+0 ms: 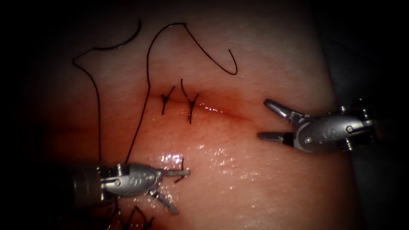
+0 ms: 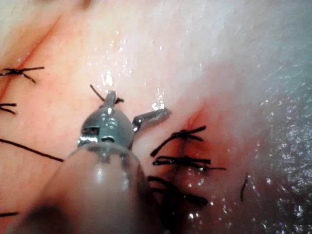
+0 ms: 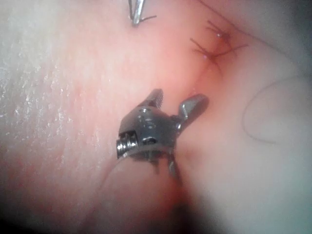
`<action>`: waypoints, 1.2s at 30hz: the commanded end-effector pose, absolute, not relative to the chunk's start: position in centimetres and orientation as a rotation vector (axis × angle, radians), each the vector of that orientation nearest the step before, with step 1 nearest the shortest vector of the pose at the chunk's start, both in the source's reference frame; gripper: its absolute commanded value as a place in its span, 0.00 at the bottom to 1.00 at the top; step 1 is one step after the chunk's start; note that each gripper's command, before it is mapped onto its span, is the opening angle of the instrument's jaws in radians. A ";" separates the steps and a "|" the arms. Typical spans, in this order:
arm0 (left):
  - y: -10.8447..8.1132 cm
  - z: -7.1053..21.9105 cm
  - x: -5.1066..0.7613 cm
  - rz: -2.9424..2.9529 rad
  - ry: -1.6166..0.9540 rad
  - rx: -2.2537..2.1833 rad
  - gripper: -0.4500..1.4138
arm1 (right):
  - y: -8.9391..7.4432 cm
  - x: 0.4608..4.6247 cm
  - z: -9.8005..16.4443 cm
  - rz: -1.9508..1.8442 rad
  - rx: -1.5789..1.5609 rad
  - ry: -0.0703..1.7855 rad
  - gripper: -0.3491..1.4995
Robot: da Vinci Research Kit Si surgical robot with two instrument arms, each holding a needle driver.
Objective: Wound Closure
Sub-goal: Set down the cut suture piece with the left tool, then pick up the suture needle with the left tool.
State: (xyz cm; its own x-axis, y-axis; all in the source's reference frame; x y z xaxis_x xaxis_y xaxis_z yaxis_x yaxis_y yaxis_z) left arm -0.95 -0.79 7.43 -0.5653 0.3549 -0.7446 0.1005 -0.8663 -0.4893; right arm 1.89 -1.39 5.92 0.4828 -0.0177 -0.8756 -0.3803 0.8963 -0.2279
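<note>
Your left tool is sitting near, its two jaws spread, with a short cut end of thread lying at the upper jaw; whether it is pinched, you cannot tell. Your right tool is hovering at the cut's right end, jaws spread, holding nothing. Two knotted stitches are crossing the cut on the tissue. One long thread is looping far left, ending in the needle, lying free. The left wrist view is showing more stitches on a second cut.

l pincer below cut, r pincer at its right.
</note>
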 end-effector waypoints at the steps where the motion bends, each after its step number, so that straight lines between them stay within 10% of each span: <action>1: -0.8 7.5 -0.99 2.548 -0.712 -1.416 0.53 | -1.4 1.97 6.0 0.229 -0.419 1.058 0.96; 10: -0.8 6.5 -1.55 2.399 -0.733 -1.774 0.47 | -1.6 2.24 6.0 0.252 -0.279 1.148 0.85; 13: -0.8 6.6 -1.60 2.416 -0.746 -1.802 0.45 | -1.7 2.40 6.0 0.230 -0.153 1.145 0.00; 24: -0.8 6.5 -1.32 2.475 -0.726 -1.750 0.49 | -1.6 2.53 5.9 0.261 -0.113 1.180 0.00; 29: -0.5 6.3 -1.02 2.513 -0.565 -1.678 0.50 | -1.6 2.47 5.9 0.300 -0.155 1.161 0.33; 36: 0.0 6.3 -0.49 2.558 -0.358 -1.425 0.60 | -1.5 2.36 5.9 0.306 -0.158 1.148 0.36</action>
State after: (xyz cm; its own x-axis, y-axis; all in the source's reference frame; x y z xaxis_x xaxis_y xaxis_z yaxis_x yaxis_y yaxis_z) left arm -0.40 0.08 6.25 -0.5310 0.2896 -0.7964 -0.0835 -0.9531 -0.2909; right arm 2.30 -1.51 5.81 0.3760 0.1573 -0.9132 -0.3207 0.9467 0.0311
